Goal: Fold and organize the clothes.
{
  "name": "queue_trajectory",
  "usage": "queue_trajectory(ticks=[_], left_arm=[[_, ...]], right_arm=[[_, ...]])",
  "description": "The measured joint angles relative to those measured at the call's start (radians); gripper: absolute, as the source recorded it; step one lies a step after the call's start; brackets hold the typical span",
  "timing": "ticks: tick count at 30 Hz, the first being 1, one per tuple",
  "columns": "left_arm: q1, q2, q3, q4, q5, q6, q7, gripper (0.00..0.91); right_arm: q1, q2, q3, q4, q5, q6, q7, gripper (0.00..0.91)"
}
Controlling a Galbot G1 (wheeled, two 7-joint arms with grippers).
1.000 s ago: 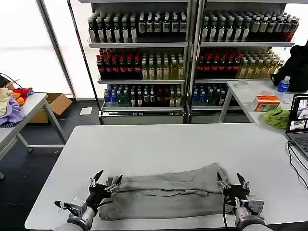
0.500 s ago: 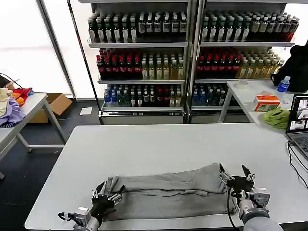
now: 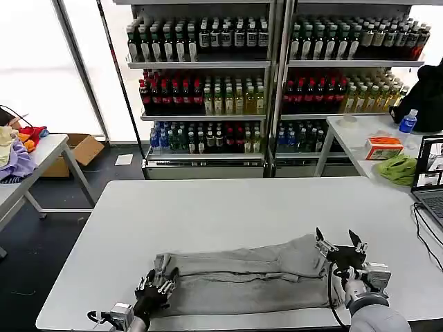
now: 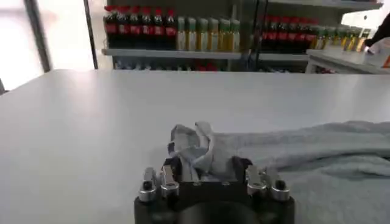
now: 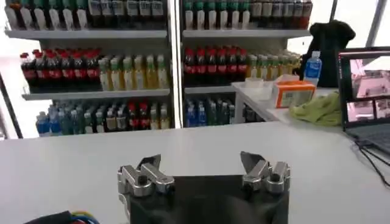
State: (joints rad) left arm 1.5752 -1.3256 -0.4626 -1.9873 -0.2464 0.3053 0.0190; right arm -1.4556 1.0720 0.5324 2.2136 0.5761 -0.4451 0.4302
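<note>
Here the grey T-shirt (image 3: 246,277) lies folded into a long, rumpled band across the near part of the white counter (image 3: 228,207), stretched between the two claws.

The left claw (image 3: 158,285) sits low at the near edge of the counter, at the shirt's left end. In the left wrist view its fingers (image 4: 163,182) are closed on a bunched, raised corner of cloth (image 4: 194,146) that rises just ahead of them. The cloth sits between the fingers, and they pinch it; from the head view the claw (image 3: 158,285) looks pressed against the shirt's edge.

The right claw (image 3: 340,250) hangs at the shirt's other end, just beside the upper right corner of the fabric. Its fingers are spread wide with nothing between them, released; in the right wrist view both fingertips (image 5: 149,167) stand well apart above the bare counter (image 5: 201,146).

Beyond the right claw, on a second counter (image 3: 360,138) well apart from the shirt, lie a lime-green cloth (image 3: 398,168), an orange box (image 3: 383,147) and a laptop (image 3: 430,173). Far beyond both claws stand shelves of bottles (image 3: 277,76).
</note>
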Motion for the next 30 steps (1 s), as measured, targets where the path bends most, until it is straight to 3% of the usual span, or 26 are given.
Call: queue_trajectory(ticks=[18,30], left_arm=[[-0.018,0.054,-0.09,-0.016,-0.047,-0.013,0.0,0.0],[-0.052,0.248,-0.372,0.019,-0.169,0.02,0.003,0.0]], right_arm=[[0.016,-0.008,0.001,-0.001,0.003,0.004,0.001,0.907],[0.046,-0.005,-0.019,-0.007,0.008,0.001,-0.001,0.907]])
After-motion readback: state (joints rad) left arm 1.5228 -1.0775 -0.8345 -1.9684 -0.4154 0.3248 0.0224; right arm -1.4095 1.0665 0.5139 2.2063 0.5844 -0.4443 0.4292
